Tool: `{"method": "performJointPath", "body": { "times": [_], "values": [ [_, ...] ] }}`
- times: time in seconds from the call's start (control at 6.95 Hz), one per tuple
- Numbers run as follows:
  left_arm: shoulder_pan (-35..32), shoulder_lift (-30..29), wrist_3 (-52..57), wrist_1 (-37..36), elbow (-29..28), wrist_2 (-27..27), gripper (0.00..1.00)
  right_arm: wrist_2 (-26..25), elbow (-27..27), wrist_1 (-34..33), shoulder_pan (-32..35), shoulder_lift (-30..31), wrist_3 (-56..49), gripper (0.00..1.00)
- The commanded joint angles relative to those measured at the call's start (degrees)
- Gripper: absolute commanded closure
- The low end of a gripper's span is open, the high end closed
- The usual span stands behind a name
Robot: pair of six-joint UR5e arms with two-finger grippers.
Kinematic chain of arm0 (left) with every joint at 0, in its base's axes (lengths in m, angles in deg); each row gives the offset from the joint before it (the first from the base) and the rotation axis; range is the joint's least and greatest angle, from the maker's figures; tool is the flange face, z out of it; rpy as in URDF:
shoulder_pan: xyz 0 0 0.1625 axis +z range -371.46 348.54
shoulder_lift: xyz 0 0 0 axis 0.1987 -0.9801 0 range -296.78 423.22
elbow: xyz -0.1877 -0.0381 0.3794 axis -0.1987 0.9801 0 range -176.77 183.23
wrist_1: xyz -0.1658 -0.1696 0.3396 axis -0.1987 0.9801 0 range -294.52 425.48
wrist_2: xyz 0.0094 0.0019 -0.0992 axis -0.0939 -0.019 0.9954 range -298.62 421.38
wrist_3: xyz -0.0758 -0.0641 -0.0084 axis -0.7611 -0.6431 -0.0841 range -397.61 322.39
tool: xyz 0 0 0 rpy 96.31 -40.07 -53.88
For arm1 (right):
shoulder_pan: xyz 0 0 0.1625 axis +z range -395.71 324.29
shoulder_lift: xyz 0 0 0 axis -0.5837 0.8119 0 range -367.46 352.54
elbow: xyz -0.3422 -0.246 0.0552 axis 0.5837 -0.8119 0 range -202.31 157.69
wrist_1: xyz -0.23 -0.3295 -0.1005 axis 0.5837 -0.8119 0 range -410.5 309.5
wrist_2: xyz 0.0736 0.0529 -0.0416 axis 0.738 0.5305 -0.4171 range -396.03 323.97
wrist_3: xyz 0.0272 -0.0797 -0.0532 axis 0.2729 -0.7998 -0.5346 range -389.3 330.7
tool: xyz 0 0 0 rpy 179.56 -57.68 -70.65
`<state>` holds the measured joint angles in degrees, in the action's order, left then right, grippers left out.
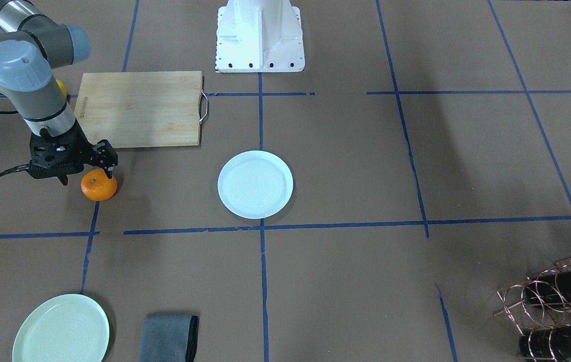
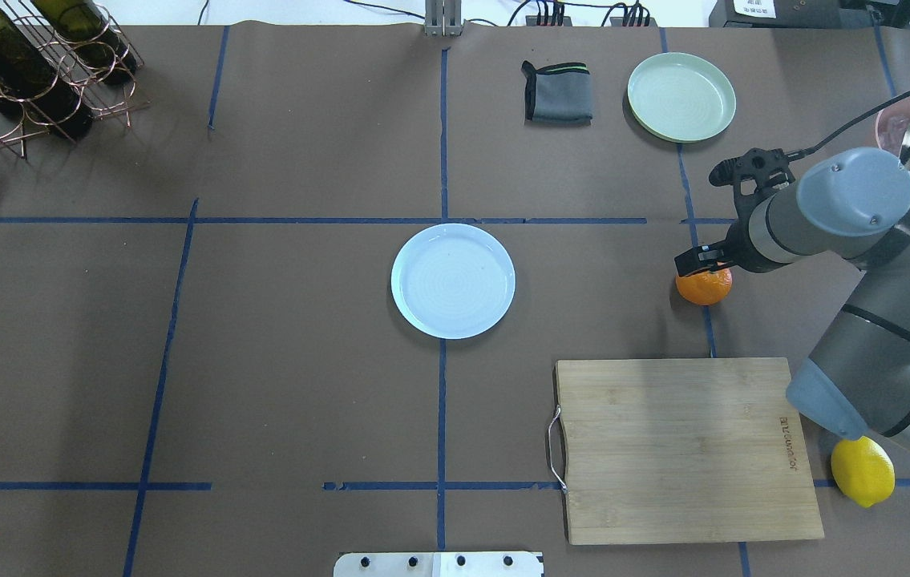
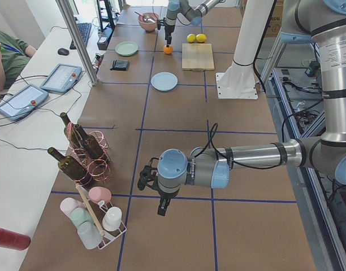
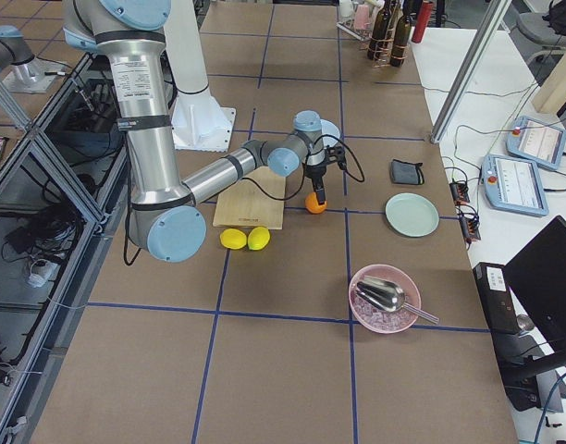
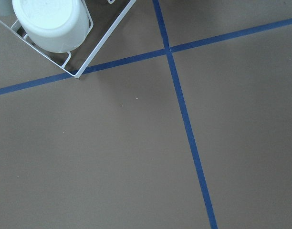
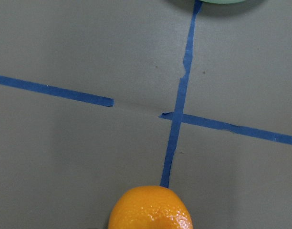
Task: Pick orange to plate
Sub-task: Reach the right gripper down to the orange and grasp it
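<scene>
We are seeing the right hand (image 1: 87, 177) hanging spread just above the orange (image 1: 99, 187) on the worktop (image 1: 345, 166), well apart from the white plate (image 1: 255, 184). The right-side, top and left views are showing a pink bowl (image 4: 357, 310) holding a metal scoop (image 4: 380, 294). We can tell the left hand (image 3: 152, 189) hangs open.

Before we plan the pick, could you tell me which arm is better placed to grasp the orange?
Right: the right gripper hovers open just over the orange, whereas the left gripper hangs far off beside the cup rack.

I see my right end effector (image 1: 87, 175), jaws spread, poised over the orange (image 1: 99, 189) on the brown counter (image 1: 345, 166); the white plate (image 1: 255, 184) sits well apart toward centre.
</scene>
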<state>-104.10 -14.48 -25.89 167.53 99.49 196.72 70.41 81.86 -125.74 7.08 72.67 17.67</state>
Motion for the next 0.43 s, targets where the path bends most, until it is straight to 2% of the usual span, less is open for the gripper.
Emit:
{"method": "performJointPath", "body": {
  "times": [0.0,0.29],
  "values": [
    [0.0,0.01,-0.02,0.0,-0.01,-0.16,0.0,-2.28,-1.33,0.01,-1.83,-0.07,0.59,0.0],
    [0.0,0.01,0.07,0.09,-0.01,-0.08,0.0,-2.64,-2.65,0.01,-2.8,-0.68,0.67,0.0]
  ]
}}
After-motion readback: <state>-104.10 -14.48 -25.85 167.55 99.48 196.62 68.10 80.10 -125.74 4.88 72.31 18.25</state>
